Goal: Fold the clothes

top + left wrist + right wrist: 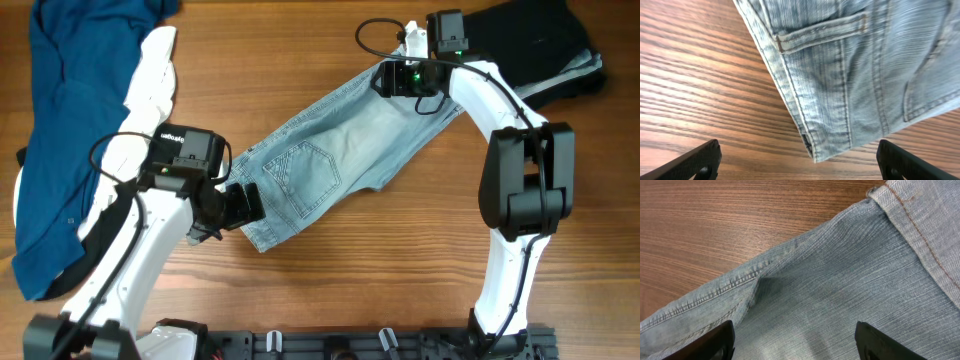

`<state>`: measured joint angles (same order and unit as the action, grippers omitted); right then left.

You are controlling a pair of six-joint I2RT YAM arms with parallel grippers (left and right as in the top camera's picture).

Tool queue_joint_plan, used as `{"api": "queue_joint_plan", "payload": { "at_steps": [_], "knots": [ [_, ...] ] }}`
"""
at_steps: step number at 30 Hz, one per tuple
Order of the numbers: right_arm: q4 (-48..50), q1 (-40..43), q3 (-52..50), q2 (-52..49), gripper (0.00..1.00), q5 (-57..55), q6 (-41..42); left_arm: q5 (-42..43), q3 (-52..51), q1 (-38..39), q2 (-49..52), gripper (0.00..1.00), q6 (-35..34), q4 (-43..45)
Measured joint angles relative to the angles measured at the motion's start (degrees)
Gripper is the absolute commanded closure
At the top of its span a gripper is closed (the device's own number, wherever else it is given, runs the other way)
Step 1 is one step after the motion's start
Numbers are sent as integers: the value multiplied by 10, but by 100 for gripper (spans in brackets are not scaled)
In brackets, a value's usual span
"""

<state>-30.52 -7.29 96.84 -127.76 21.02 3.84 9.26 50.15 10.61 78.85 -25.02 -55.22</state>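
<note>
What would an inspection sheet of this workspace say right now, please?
Surface: wooden table, bare wood around the garments.
Job's things: light-blue denim jeans lie flat and diagonal, back pocket up; navy garment bunched at the left; black garment in the far right corner.
Clutter: nothing seen.
Claws: left claw open over the jeans' waist-end corner; right claw open over a leg near its hem.
Cables: black cable loops by the right wrist; second cable on the left arm.
Surroundings: black mounting rail along the near edge.
</note>
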Motion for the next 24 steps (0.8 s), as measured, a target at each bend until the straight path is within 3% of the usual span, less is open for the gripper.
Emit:
{"api": "queue_joint_plan", "payload": {
  "at_steps": [3, 15, 16, 17, 19, 20, 22, 24],
  "knots": [
    [6, 0, 0, 0, 18, 0, 1, -8, -2, 0, -12, 0, 0, 16],
    [14, 0, 0, 0, 18, 4, 15, -19, -175, 0, -1, 2, -97, 336],
    [14, 0, 0, 0, 18, 4, 15, -19, -179, 0, 0, 7, -103, 352],
    [14, 0, 0, 0, 18, 4, 15, -19, -182, 0, 2, 19, -109, 371],
    [11, 0, 0, 0, 18, 4, 15, -19, -181, 0, 26, 47, -117, 405],
    [9, 0, 0, 0, 18, 4, 15, -17, -178, 0, 41, 69, -118, 420],
    [8, 0, 0, 0, 20, 4, 15, -10, -170, -1, 66, 90, -125, 438],
    [4, 0, 0, 0, 23, 4, 15, -6, -170, -3, 86, 96, -121, 459]
  ]
}}
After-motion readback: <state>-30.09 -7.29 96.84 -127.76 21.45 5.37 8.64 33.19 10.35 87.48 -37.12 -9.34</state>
